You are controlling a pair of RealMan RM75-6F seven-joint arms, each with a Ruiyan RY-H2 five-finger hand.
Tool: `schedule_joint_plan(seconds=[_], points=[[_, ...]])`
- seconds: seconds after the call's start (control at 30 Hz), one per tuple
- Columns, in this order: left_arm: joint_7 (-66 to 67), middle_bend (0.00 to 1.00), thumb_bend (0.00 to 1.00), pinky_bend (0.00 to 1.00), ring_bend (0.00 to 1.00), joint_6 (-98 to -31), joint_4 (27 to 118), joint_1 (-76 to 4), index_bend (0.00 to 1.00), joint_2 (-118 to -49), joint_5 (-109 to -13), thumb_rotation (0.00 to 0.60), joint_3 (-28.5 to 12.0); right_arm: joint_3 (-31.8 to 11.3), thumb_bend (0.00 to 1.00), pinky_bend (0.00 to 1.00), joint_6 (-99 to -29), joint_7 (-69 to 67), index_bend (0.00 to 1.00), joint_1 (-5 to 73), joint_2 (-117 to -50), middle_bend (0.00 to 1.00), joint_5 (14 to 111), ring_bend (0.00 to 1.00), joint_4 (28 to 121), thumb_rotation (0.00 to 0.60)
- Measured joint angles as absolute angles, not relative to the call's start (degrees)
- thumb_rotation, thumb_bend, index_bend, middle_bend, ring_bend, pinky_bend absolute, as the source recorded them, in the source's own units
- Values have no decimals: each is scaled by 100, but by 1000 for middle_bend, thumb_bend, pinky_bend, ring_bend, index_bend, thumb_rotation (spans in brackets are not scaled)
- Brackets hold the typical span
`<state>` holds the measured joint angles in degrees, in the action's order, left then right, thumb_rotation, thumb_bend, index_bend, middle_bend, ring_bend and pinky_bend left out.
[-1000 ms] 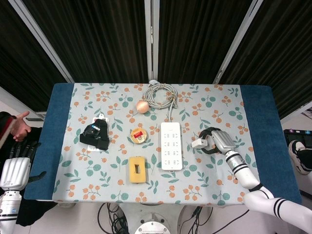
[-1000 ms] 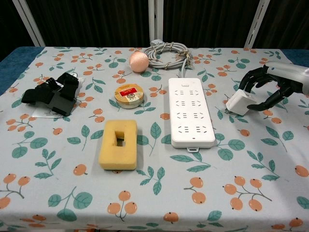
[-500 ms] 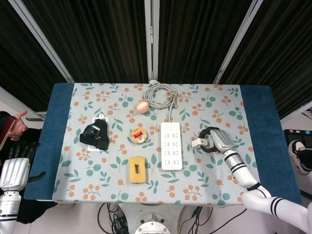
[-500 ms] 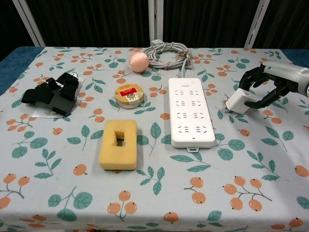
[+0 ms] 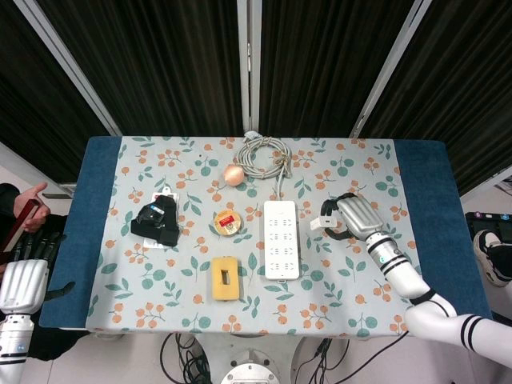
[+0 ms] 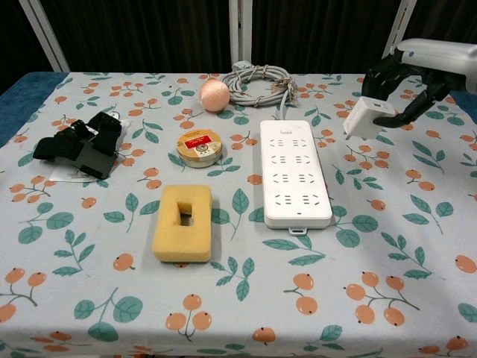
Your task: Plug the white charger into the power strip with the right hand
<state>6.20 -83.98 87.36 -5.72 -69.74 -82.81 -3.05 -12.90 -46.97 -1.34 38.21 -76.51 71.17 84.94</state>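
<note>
My right hand (image 6: 406, 86) pinches the boxy white charger (image 6: 364, 118) in dark fingers, lifted beside the flat white strip (image 6: 294, 172). My left hand (image 5: 24, 276) hangs off-table, fingers unclear.

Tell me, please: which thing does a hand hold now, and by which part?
The right hand holds the white charger by its rear body; its prongs point left.
</note>
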Motion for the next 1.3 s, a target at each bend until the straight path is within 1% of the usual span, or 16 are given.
schedule_joint_plan(seconds=[0.13, 0.27, 0.43, 0.63, 0.73, 0.93, 1.3], points=[[620, 136, 0, 0, 26, -8453, 8746, -552, 171, -6980, -8313, 600, -298, -1409, 388, 265, -4403, 813, 737, 4247, -7411, 630, 6316, 392, 8981, 600], [592, 136, 0, 0, 26, -8483, 8726, -534, 171, -6985, -8352, 600, -281, -1420, 400, 265, -4328, 1646, 739, 4682, -7415, 633, 5350, 394, 9211, 600], [517, 136, 0, 0, 26, -8482, 8657, -531, 171, -7015, -8373, 600, -272, -1352, 406, 264, -4486, 2567, 741, 5260, -7608, 637, 4067, 394, 9372, 600], [415, 136, 0, 0, 26, -8456, 8549, -542, 171, -7065, -8394, 600, -263, -1224, 406, 260, -4757, 3280, 744, 5888, -7972, 641, 2981, 394, 9339, 600], [366, 136, 0, 0, 26, -8456, 8499, -538, 171, -7084, -8397, 600, -260, -1158, 407, 256, -4840, 3450, 747, 6093, -8149, 643, 2668, 394, 9179, 600], [296, 136, 0, 0, 26, -8429, 8418, -542, 171, -7116, -8378, 600, -267, -1042, 407, 252, -4846, 3542, 748, 6251, -8335, 643, 2318, 394, 8835, 600], [251, 136, 0, 0, 26, -8400, 8352, -558, 171, -7146, -8357, 600, -285, -1009, 408, 250, -4783, 3454, 748, 6381, -8415, 643, 2246, 394, 8680, 600]])
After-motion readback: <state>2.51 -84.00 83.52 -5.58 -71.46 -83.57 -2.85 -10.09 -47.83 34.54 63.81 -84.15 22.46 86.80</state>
